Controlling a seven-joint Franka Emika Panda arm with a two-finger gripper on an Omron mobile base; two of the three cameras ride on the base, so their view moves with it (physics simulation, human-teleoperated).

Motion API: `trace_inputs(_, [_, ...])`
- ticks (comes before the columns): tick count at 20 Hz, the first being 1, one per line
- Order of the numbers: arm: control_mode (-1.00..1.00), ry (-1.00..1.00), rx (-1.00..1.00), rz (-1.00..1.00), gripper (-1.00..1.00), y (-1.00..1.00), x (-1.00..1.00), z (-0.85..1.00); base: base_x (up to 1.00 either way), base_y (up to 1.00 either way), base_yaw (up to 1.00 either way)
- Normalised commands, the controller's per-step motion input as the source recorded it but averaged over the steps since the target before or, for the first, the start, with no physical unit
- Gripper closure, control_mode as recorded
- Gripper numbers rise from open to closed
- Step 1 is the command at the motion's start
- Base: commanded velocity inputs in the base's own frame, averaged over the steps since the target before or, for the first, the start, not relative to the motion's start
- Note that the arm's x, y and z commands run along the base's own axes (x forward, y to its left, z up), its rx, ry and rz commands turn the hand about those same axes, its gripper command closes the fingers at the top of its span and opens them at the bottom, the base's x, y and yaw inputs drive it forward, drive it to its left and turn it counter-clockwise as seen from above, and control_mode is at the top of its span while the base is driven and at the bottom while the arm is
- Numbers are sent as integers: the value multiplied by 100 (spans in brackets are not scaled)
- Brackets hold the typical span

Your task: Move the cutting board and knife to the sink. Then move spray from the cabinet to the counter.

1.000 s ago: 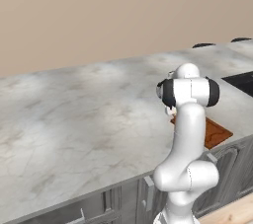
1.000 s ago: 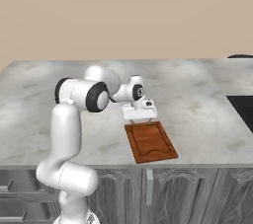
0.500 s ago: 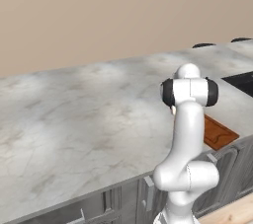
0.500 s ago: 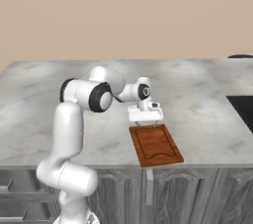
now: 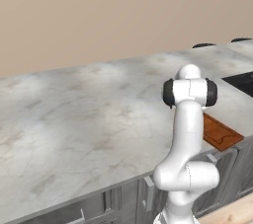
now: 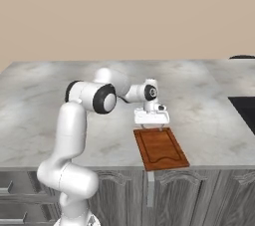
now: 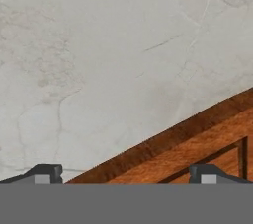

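The pincer [image 6: 152, 128] is down pushing against the far edge of the cutting board [image 6: 160, 148], its tips spread wide. The board lies flat at the counter's [image 6: 209, 100] front edge.

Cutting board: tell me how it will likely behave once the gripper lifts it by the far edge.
The cutting board looks like a flat wooden slab, so probably stiff, not floppy. Lying flat on the counter, its thin edge may be hard to pinch. The gripper is down at one short end, so the far end would likely sag down.
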Motion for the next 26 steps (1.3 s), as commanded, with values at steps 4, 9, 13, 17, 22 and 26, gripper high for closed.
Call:
trace_inputs(4, [-100,0,0,-8,-100,-92,-100,-70,0,0,0])
trace_inputs(9, [-100,0,0,-6,-100,-77,-100,-59,0,0,0])
trace_inputs(13, [-100,-1,0,-6,-100,-68,-100,-37,0,0,0])
trace_inputs(17, [-100,-17,1,-3,-100,-12,-54,18,0,0,0])
trace_inputs(22, [-100,-30,6,-4,-100,22,61,93,0,0,0])
trace_inputs(26, [-100,-27,2,-2,-100,16,9,100,0,0,0])
